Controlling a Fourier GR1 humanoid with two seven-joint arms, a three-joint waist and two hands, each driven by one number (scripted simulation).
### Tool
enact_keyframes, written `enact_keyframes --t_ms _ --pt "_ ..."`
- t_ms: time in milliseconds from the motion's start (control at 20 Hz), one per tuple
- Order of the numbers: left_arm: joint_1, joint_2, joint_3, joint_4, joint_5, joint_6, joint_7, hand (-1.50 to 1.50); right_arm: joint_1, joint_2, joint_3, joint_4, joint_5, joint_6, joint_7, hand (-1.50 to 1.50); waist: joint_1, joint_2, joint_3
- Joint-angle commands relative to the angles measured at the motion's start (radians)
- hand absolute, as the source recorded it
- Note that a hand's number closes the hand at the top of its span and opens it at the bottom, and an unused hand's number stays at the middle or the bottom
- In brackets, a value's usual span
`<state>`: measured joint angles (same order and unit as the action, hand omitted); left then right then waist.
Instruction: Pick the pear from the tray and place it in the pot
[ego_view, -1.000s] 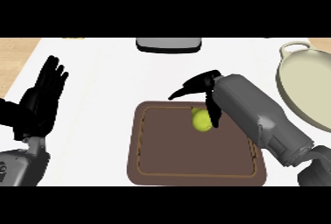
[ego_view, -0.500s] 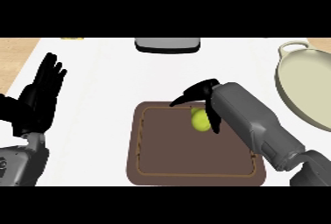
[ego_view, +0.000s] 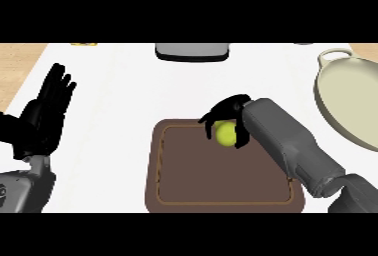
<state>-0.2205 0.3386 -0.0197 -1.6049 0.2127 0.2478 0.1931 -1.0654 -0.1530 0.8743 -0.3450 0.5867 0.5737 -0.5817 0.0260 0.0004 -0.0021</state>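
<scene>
Right hand (ego_view: 225, 114) now curled round pear (ego_view: 225, 134), near tray (ego_view: 221, 190) far edge

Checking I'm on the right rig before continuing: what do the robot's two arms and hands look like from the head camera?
Both forearms are smooth grey casings with rounded edges, ending in black hands with slim fingers and a thumb. The right hand follows a long boxy grey forearm; the left hand sits on a grey forearm at the lower left corner. No cables, sleeves or readable markings show.
</scene>
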Motion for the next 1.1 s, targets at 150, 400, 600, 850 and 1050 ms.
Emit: enact_keyframes --t_ms 150,400,600,850,1050 --pt "0.018 0.000 0.011 -0.029 -0.004 -0.007 0.013 0.00 0.029 0.024 0.023 0.030 0.036 0.041 -0.168 1.50 0.001 0.005 0.003" --pt "0.050 -0.024 0.009 -0.016 -0.030 0.021 0.007 0.00 0.110 0.026 -0.062 -0.051 -0.016 -0.099 0.059 1.50 -0.051 -0.015 0.002" --pt "0.078 0.025 0.069 -0.015 -0.005 0.017 0.030 0.00 0.213 -0.085 -0.172 -0.032 -0.082 -0.362 0.182 1.50 -0.139 -0.056 0.002" --pt "0.114 0.024 0.073 -0.036 -0.010 0.017 0.019 0.00 0.352 -0.140 -0.204 -0.210 -0.096 -0.524 0.241 1.50 -0.137 -0.046 0.000" --pt "0.158 0.022 0.094 -0.018 0.000 0.004 -0.021 0.00 0.436 -0.182 -0.228 -0.397 -0.121 -0.564 0.297 1.50 -0.152 -0.049 -0.003"
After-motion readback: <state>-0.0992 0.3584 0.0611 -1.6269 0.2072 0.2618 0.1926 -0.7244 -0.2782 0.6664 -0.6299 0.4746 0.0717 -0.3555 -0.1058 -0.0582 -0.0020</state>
